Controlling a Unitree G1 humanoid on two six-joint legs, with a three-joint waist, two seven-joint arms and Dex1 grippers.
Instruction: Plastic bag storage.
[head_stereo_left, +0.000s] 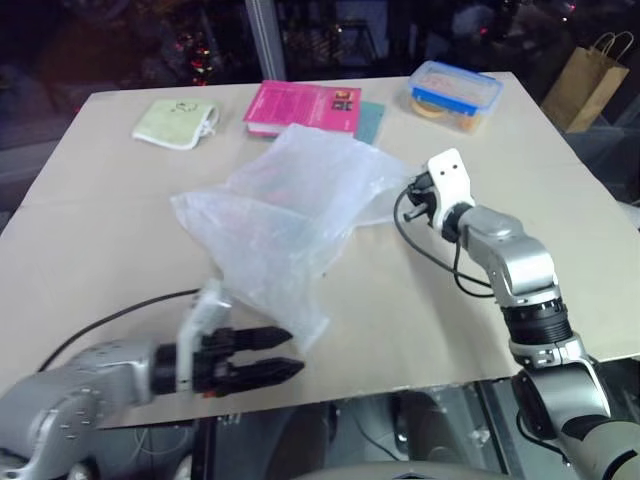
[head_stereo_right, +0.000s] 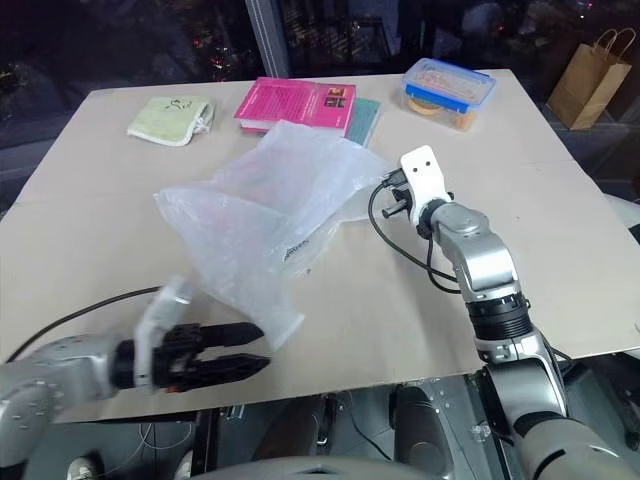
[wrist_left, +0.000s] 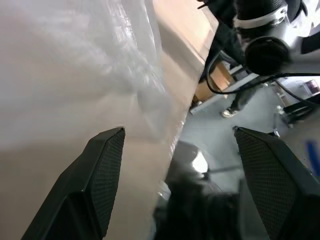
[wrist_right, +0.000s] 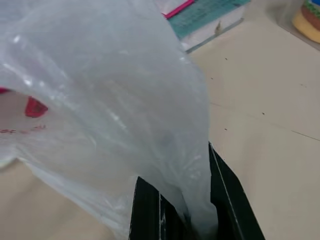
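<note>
The plastic bag (head_stereo_left: 285, 215) is pinched at mid-frame by the right gripper (wrist_right: 186, 212), jaws clamped on it. The left gripper (head_stereo_left: 262, 357) is seen at lower left with jaws apart, nothing held.

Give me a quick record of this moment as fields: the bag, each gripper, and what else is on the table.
plastic bag: translucent white, crumpled and puffed up, lying mid-table
right gripper: shut on an edge of the plastic bag, at the bag's right side
left gripper: open, holding nothing, at the near table edge just beside the bag's near corner
table: flat beige top
far side of table: pale green cloth, pink book, clear food box with blue lid
off the table: brown paper bag at far right
</note>
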